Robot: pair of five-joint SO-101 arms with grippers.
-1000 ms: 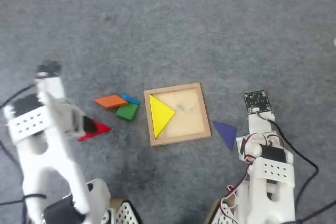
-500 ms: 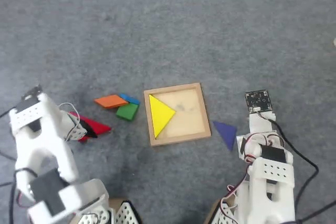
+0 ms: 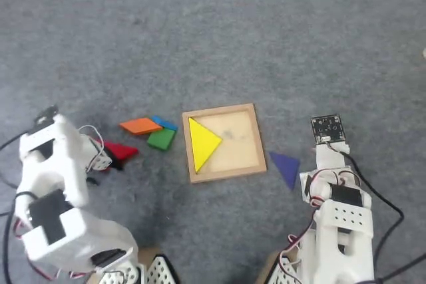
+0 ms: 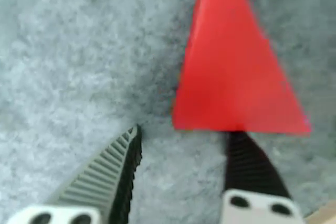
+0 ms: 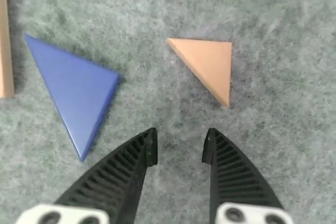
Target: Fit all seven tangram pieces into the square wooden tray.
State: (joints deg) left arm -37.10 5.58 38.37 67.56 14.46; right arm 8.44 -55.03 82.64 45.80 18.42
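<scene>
Left gripper [image 4: 186, 136]: released, jaws spread wide and low over the grey mat [image 3: 219, 51]. The red triangle [image 4: 236, 77] lies flat on the mat directly ahead of my fingertips. One edge of it spans much of the gap between the jaws, and the dark finger's tip meets that edge near its middle. The pale finger stands clear of it. Nothing is grasped.

Right gripper [image 5: 180, 135]: released, jaws moderately apart, holding nothing. Ahead of its tips lie two pieces flat on the mat and apart from each other: a dark blue triangle [image 5: 73, 87] and a smaller tan triangle [image 5: 207, 64].

Square wooden tray [image 3: 229, 173]: sits between my two arms, near the middle of the mat. One piece is seated in it, a large yellow triangle [image 3: 202, 143], which fills the side toward my left arm. The rest of the tray floor is bare wood.

Loose pieces on my left side: an orange parallelogram [image 3: 140, 127], a blue piece [image 3: 166, 125] partly under it, and a green square [image 3: 161, 140]. They are clustered together just beside the tray. The red triangle lies nearer my left arm, a little apart from that cluster. On my right side, the dark blue triangle lies just beside the tray's edge, not touching it.
</scene>
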